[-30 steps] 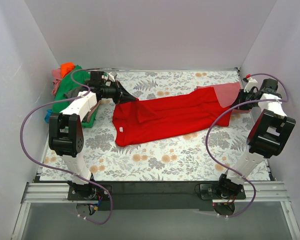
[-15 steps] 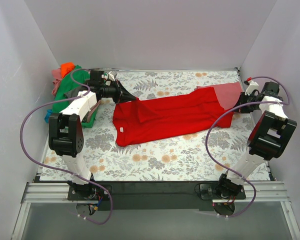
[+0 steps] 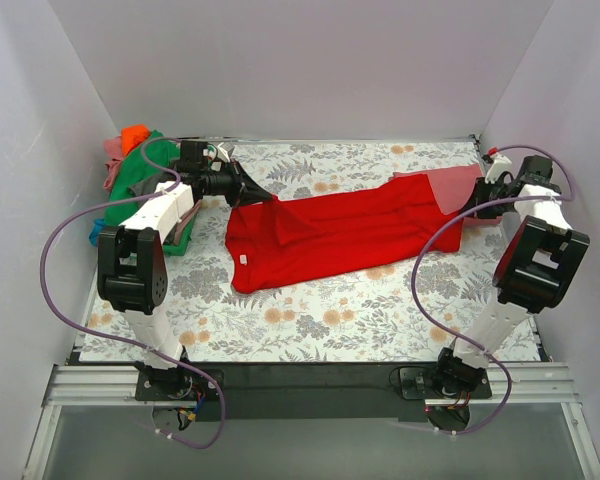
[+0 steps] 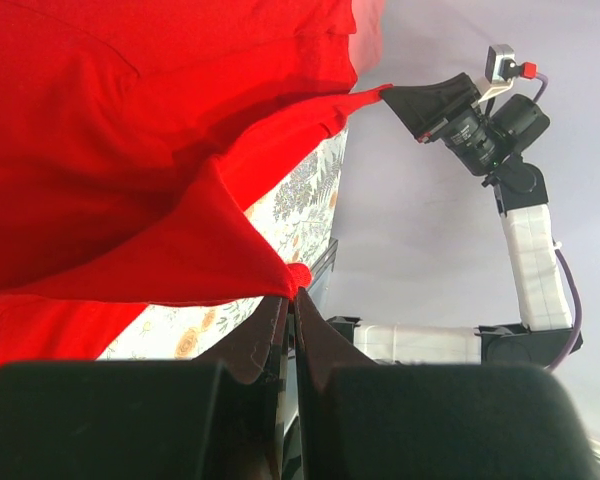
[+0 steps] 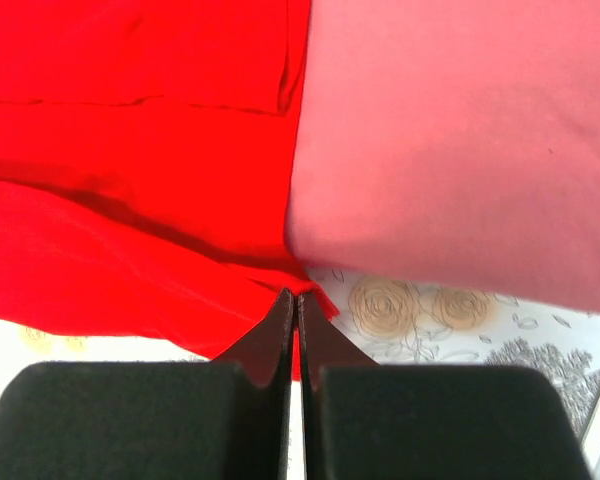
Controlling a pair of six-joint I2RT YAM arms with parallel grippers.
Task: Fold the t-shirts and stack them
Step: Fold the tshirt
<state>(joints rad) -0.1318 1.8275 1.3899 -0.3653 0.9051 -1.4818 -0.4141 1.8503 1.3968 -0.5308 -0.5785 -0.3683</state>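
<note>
A large bright red t-shirt (image 3: 340,235) lies stretched across the floral table cloth (image 3: 330,320) from left to right. My left gripper (image 3: 272,199) is shut on its back left corner, and the left wrist view shows the cloth (image 4: 110,150) pinched at the tips (image 4: 294,292). At the right end my right gripper (image 3: 467,207) is shut on the shirt's edge. In the right wrist view the red cloth (image 5: 130,150) runs between the closed tips (image 5: 298,296). A dull rose-red t-shirt (image 3: 458,186) lies flat at the back right, partly under the red one (image 5: 460,130).
A pile of t-shirts sits at the back left corner, a green one (image 3: 140,175) with an orange one (image 3: 133,135) on top and pink beside it. White walls enclose the table on three sides. The arm bases stand at the near edge.
The right wrist has shifted slightly toward the back. The red t-shirt and the left arm look the same.
</note>
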